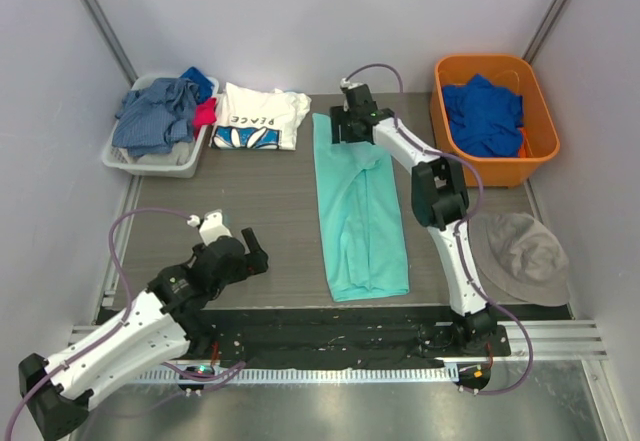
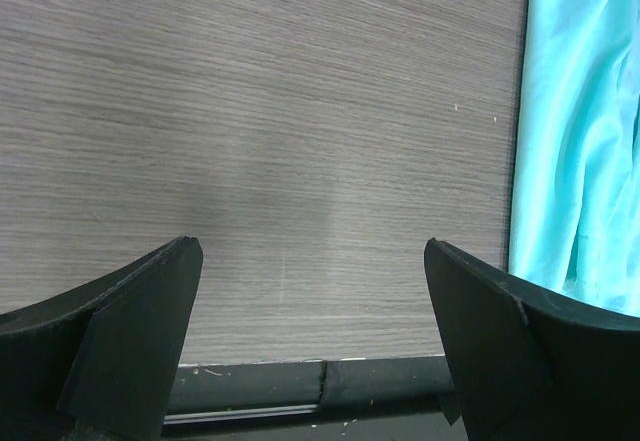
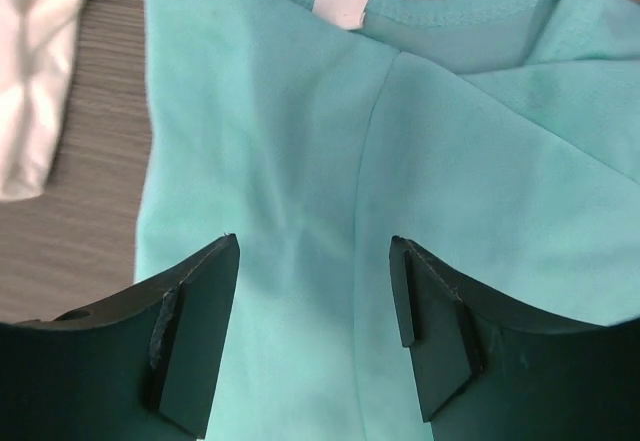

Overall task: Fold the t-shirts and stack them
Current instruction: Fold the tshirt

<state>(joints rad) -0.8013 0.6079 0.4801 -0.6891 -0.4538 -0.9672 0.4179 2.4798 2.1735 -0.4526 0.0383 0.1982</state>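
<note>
Right gripper [image 3: 312, 261] jaws apart, empty, over mint t-shirt [image 3: 270, 131] collar; left gripper [image 2: 312, 261] wide apart over table [image 2: 250, 111]

Counts, top view. T-shirts ×2: mint-teal t-shirt [image 1: 362, 216], white "PEACE" t-shirt [image 1: 258, 118]. Bins ×2: grey basket [image 1: 150, 168], orange tub [image 1: 500, 174]. Bucket hat [image 1: 522, 256] ×1. Royal blue garment [image 1: 484, 116] ×1. Basket clothes heap [image 1: 155, 116]: approx. 3 pcs, tangled, unclear. Arms ×2: left arm [image 1: 130, 336], right arm [image 1: 440, 201].

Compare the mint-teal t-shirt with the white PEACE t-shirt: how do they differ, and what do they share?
The mint-teal t-shirt is plain; the white t-shirt bears a blue flower print. The mint-teal t-shirt forms a long narrow strip; the white t-shirt a compact rectangle. The mint-teal t-shirt lies under the right gripper; the white t-shirt sits beside the grey basket. Both lie on the table, ungripped.
</note>
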